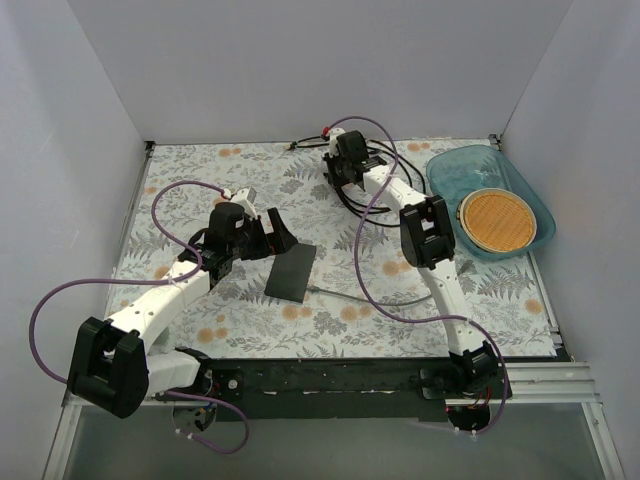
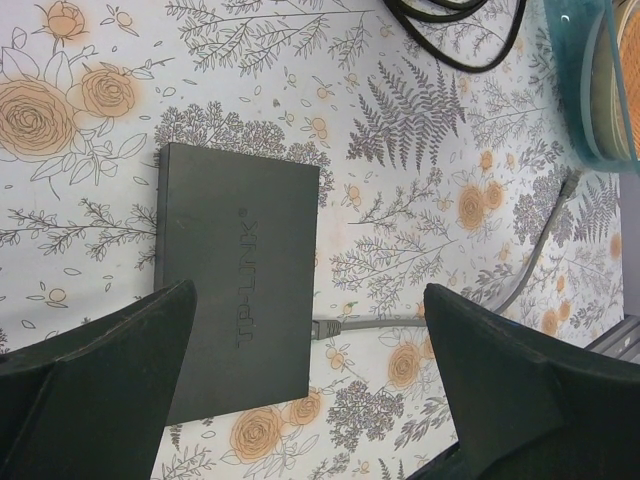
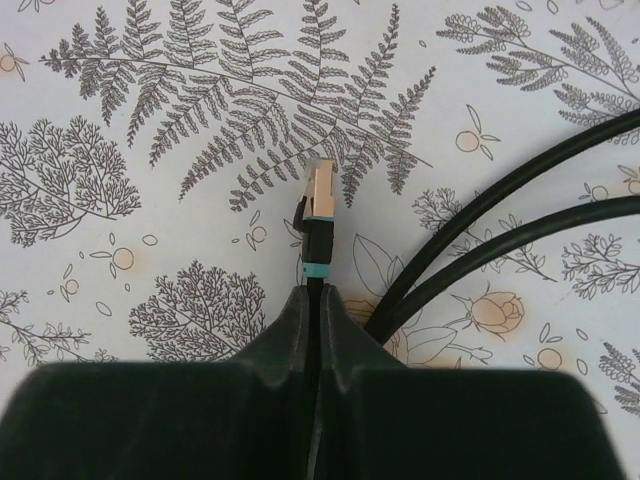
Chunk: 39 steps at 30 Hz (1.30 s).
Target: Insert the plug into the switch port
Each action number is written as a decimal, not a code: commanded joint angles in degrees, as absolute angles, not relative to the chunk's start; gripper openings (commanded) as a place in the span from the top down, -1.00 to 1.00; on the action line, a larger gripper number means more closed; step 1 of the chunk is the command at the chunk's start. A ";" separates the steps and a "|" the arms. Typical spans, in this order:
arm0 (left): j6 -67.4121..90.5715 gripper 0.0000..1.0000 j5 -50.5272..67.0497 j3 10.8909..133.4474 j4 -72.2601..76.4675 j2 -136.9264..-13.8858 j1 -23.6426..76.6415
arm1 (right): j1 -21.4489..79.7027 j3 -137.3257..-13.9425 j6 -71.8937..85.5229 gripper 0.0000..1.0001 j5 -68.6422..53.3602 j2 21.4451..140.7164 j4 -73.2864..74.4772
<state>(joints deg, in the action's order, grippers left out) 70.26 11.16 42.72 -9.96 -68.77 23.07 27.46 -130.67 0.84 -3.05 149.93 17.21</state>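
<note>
Plug point(image 3: 322, 190) pinched by its back end in the right claw point(image 3: 316, 297), near the table's point(image 1: 330, 330) far edge, switch point(image 1: 290, 272) flat mid-table, left claw point(image 2: 310, 300) spread wide above it.

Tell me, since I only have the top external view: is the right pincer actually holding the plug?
Observer: Yes. The right wrist view shows the right pincer shut on a black cable, with the plug sticking out beyond its fingertips.
Operator: And the left pincer?
Observer: The left pincer is open, and the switch lies below it, partly between its fingers.
Operator: Is any port taken?
Observer: A grey cable ends in a connector against one long edge of the switch. It looks plugged in, though the socket itself is not visible.
</note>
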 commanded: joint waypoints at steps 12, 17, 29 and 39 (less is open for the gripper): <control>70.75 -0.96 12.04 41.05 -8.00 -65.74 23.03 | 27.51 -100.15 1.14 0.97 -23.37 125.63 13.81; 71.19 -0.96 12.83 39.73 -6.33 -64.07 23.03 | 27.51 -89.67 2.90 0.97 -30.40 117.00 9.85; 74.62 -0.96 19.68 37.70 2.02 -65.12 23.03 | 29.09 -66.55 10.10 0.97 -46.31 102.66 -3.25; 76.46 -0.75 25.40 37.35 7.38 -70.31 23.03 | 31.81 -61.79 15.82 0.97 -51.85 97.04 -11.25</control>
<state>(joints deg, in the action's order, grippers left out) 75.79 22.17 37.87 3.97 -69.84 23.07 31.24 -62.33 12.43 -47.29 101.45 -4.64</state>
